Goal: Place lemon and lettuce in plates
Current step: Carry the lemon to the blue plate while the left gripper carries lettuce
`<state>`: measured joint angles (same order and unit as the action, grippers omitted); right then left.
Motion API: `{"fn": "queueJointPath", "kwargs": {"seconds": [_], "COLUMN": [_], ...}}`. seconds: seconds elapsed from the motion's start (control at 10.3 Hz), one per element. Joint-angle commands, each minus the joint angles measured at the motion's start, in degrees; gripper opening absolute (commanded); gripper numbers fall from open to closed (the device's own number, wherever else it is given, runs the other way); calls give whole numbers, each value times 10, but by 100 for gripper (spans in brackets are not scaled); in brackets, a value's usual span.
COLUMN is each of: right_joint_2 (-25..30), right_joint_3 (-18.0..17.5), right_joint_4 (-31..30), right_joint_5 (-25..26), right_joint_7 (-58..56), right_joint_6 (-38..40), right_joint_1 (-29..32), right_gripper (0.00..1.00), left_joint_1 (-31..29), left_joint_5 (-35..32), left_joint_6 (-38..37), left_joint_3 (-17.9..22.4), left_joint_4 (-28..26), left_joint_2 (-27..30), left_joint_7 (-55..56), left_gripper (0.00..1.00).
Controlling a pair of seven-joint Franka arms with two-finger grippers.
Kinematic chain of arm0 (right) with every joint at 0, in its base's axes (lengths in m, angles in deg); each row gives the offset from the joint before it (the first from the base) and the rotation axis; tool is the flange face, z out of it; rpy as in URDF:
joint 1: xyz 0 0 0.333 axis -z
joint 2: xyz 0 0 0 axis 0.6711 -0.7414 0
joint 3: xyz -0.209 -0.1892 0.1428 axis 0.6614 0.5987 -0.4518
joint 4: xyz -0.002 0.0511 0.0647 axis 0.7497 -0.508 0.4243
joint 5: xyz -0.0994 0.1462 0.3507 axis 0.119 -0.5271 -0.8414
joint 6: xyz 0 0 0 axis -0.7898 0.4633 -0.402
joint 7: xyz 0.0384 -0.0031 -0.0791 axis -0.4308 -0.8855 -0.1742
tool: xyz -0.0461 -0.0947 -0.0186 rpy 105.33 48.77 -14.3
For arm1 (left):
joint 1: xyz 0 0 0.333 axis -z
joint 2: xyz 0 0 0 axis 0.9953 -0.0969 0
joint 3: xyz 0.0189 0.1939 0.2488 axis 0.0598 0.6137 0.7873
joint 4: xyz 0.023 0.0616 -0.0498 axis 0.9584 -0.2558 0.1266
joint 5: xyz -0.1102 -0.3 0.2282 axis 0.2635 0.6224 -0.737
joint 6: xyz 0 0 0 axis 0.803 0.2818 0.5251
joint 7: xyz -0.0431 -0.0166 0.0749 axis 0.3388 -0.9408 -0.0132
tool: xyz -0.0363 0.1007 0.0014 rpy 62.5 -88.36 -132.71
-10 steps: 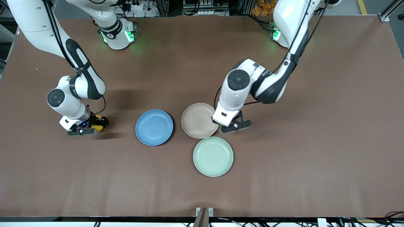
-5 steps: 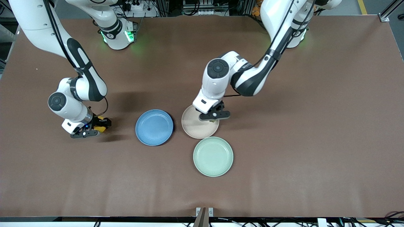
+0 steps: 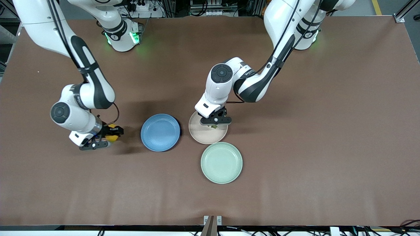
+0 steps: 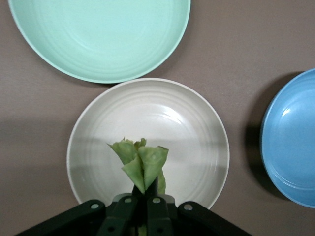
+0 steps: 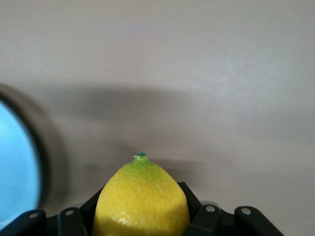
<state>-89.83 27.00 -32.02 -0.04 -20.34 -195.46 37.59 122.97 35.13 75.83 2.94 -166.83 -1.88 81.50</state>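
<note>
My left gripper (image 3: 215,123) hangs over the beige-pink plate (image 3: 206,135) and is shut on the lettuce (image 4: 141,163). The wrinkly green leaf sticks out past the fingertips, above the plate's inside (image 4: 187,128). My right gripper (image 3: 110,137) is shut on the yellow lemon (image 5: 141,199). It hovers just above the bare table, beside the blue plate (image 3: 160,132) toward the right arm's end. The lemon (image 3: 112,137) shows as a yellow spot between the black fingers. The blue plate has nothing on it.
A pale mint-green plate (image 3: 221,162) lies nearer the front camera than the beige-pink one, their rims almost touching. The brown table (image 3: 311,147) stretches wide toward the left arm's end and along the front edge.
The left gripper has carried the lettuce from the table beside the beige-pink plate to over that plate. The right gripper has moved the lemon a little toward the blue plate.
</note>
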Motion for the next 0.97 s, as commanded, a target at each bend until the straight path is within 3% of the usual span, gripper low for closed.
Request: {"fn": "queueJointPath", "kwargs": {"seconds": [0.0,0.49,0.87], "right_joint_2": [-8,-58,-83], "right_joint_3": [0,0,1], "right_joint_4": [33,82,95], "right_joint_5": [-8,-8,-7], "right_joint_7": [74,184,191], "right_joint_6": [9,5,2], "right_joint_1": [-46,-120,-149], "right_gripper": [36,36,42], "left_joint_1": [17,19,-42], "left_joint_5": [-18,-19,-22], "left_joint_6": [4,2,-7], "left_joint_3": [0,11,12], "left_joint_4": [11,9,9], "left_joint_2": [-7,1,21], "left_joint_7": [5,14,7], "left_gripper": [99,100,100]}}
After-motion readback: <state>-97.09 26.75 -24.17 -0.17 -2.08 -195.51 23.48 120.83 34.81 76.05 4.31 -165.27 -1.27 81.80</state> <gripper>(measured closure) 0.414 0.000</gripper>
